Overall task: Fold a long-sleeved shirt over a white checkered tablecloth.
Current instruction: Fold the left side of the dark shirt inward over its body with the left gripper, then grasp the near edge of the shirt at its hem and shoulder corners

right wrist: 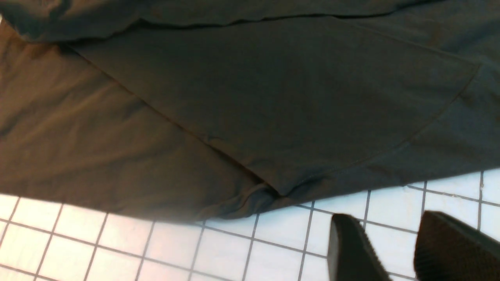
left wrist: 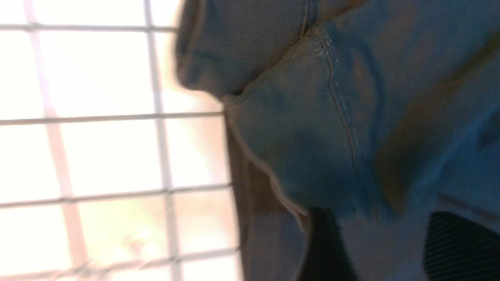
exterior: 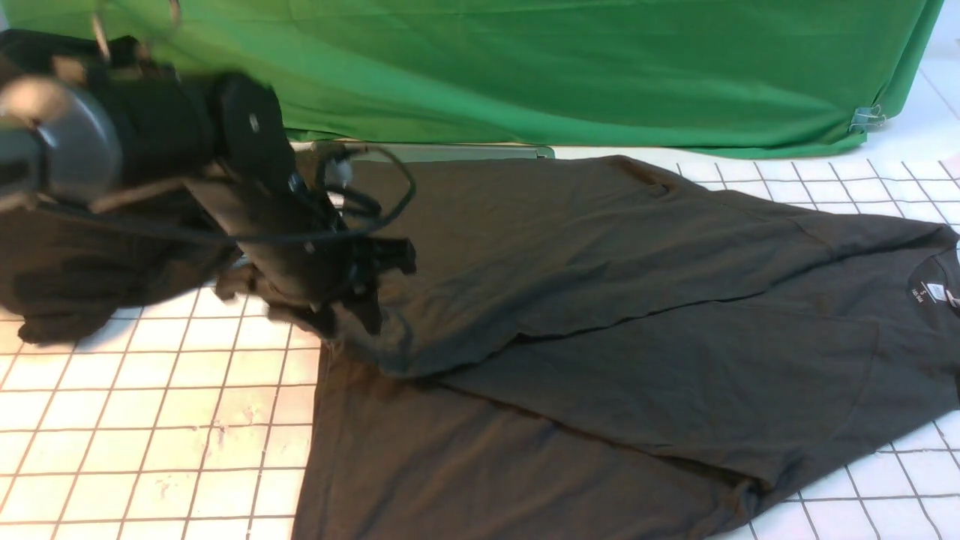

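The long-sleeved shirt lies dark and flat on the white checkered tablecloth, with one side folded across its body and the white neck label at the far right. My left gripper hangs over the shirt's left edge. In the left wrist view its fingers stand apart, the left gripper low over the fabric beside a ribbed sleeve cuff. My right gripper is open over bare tablecloth, just off the shirt's edge. The right arm does not show in the front view.
A green cloth backdrop hangs along the far side, held by a binder clip. A grey strip runs at its foot. Dark crumpled fabric bunches at the far left under my left arm.
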